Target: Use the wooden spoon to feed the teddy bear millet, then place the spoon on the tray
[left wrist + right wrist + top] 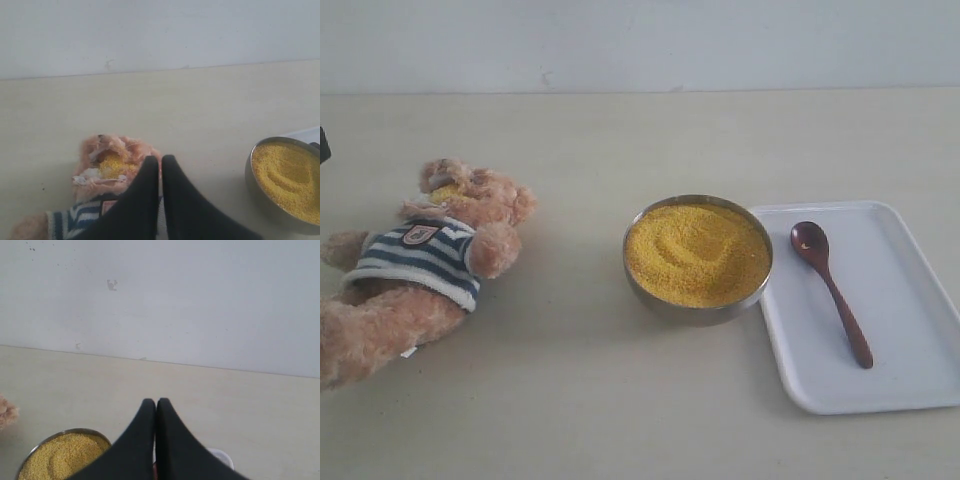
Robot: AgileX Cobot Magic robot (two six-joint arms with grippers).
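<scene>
The teddy bear [420, 265] lies on its back at the left, in a striped shirt, with yellow millet grains on its face [112, 165]. The metal bowl [698, 258] heaped with millet [695, 252] stands mid-table. On the white tray [910, 330] to its right rests the wooden spoon [830, 288], with nothing holding it. Only a tip of my left gripper shows in the exterior view. My left gripper [160, 161] is shut and empty, with the bear's head just beyond its tips. My right gripper [155, 403] is shut and empty, with the bowl [60, 455] and a tray corner [222, 457] below it.
A pale wall [640, 40] runs along the table's far edge. Bare tabletop [570, 380] lies between the bear and the bowl. The tray's right side reaches the edge of the exterior view.
</scene>
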